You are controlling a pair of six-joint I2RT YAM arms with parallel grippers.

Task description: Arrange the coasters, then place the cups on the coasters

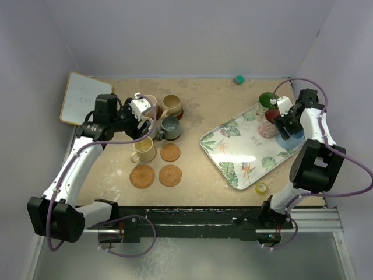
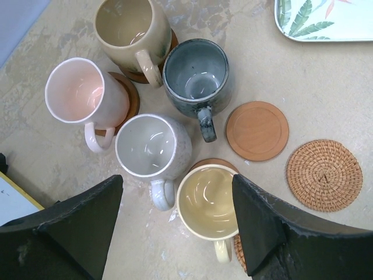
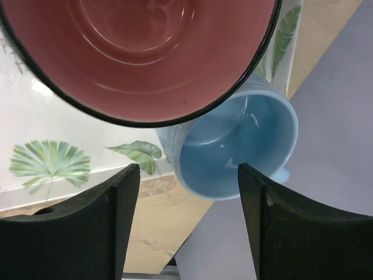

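Five cups stand clustered in the left wrist view: tan point(image 2: 131, 29), pink point(image 2: 78, 93), slate point(image 2: 195, 76), grey point(image 2: 152, 146) and yellow point(image 2: 208, 201). Brown coasters show under the tan, pink and yellow ones. A plain wooden coaster point(image 2: 257, 130) and a woven coaster point(image 2: 324, 174) lie bare. My left gripper point(image 2: 178, 189) hovers open above the grey and yellow cups, holding nothing. My right gripper point(image 3: 187, 175) is open over the light blue cup point(image 3: 239, 151), its fingers apart from it. The red cup point(image 3: 140, 52) stands beside it and the green cup point(image 1: 268, 100) behind.
The leaf-patterned tray point(image 1: 250, 143) lies at the right; the red and green cups stand on it, and the blue cup sits at its right edge by the wall. A yellow tape roll point(image 1: 261, 188) is near the tray's front corner. A whiteboard point(image 1: 81, 98) lies far left.
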